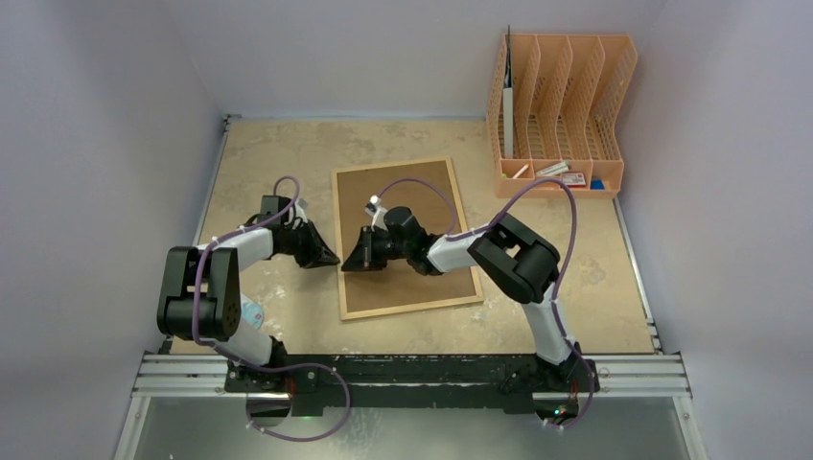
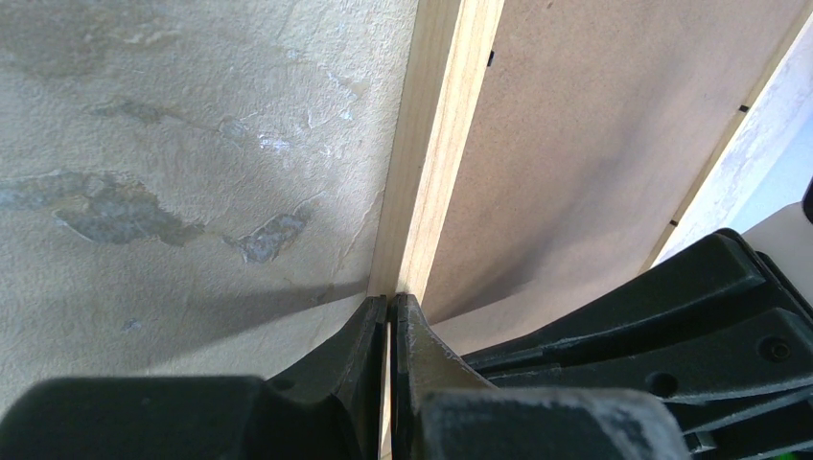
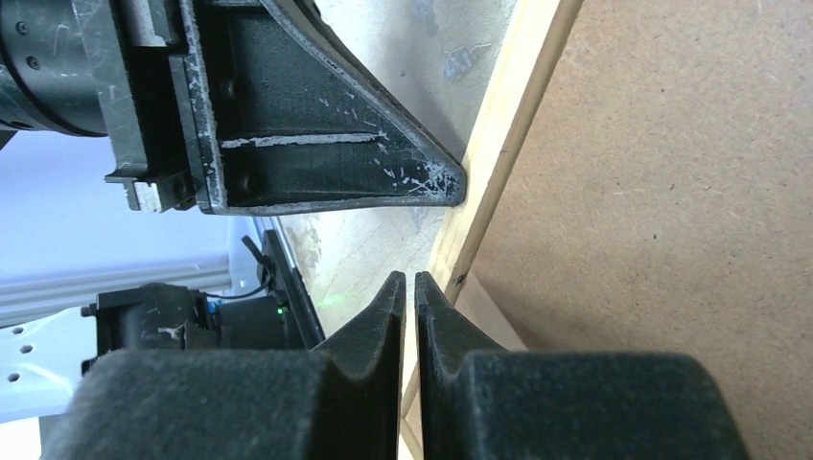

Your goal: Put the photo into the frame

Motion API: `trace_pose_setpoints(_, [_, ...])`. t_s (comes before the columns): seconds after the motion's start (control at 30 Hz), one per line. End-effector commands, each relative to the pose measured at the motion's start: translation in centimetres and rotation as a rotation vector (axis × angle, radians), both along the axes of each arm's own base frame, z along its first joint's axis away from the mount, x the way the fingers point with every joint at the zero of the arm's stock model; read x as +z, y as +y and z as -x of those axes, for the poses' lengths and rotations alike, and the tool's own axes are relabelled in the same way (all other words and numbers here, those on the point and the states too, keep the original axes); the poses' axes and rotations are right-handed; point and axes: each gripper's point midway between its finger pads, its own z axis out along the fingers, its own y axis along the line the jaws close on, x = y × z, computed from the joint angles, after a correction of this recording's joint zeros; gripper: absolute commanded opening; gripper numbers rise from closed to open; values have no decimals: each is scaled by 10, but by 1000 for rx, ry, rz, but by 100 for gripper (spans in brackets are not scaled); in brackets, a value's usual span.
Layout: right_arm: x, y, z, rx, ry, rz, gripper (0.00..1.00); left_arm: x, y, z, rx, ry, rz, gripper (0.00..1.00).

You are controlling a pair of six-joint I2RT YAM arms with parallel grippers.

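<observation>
Brown fibreboard back faces up: the large rectangular picture frame with a thin light-wood border (image 1: 412, 192) lies face down mid-table on the mottled beige tabletop (image 1: 259, 153). It is probably stiff, flat and fairly light, and fragile if glazed. The thin rim looks like the only purchase. The photo is not in view.

The left gripper (image 2: 391, 299) is closed to a hairline slit, its tips at the frame's left rail and nothing between them. The right gripper (image 3: 409, 278) is likewise nearly closed and empty, at the same rail just beside the left.
</observation>
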Motion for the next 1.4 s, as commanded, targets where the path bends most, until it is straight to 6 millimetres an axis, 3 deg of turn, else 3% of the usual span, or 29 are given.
trace_pose_setpoints(0.0, [-4,4,4,31,10,-8,9,-30,12,35,3,135,-84,2])
trace_pose_setpoints(0.37, [-18,3,9,49,29,19,9,-30,12,35,1,134,-85,1])
trace_pose_setpoints(0.7, [15,6,7,48,-40,-65,2,-30,12,35,2,132,-89,1])
trace_pose_setpoints(0.97, [21,6,8,49,-45,-93,0,-30,13,35,3,132,-92,1])
trace_pose_setpoints(1.37, [0,8,4,36,-13,-37,0,-31,14,36,5,137,-93,1])
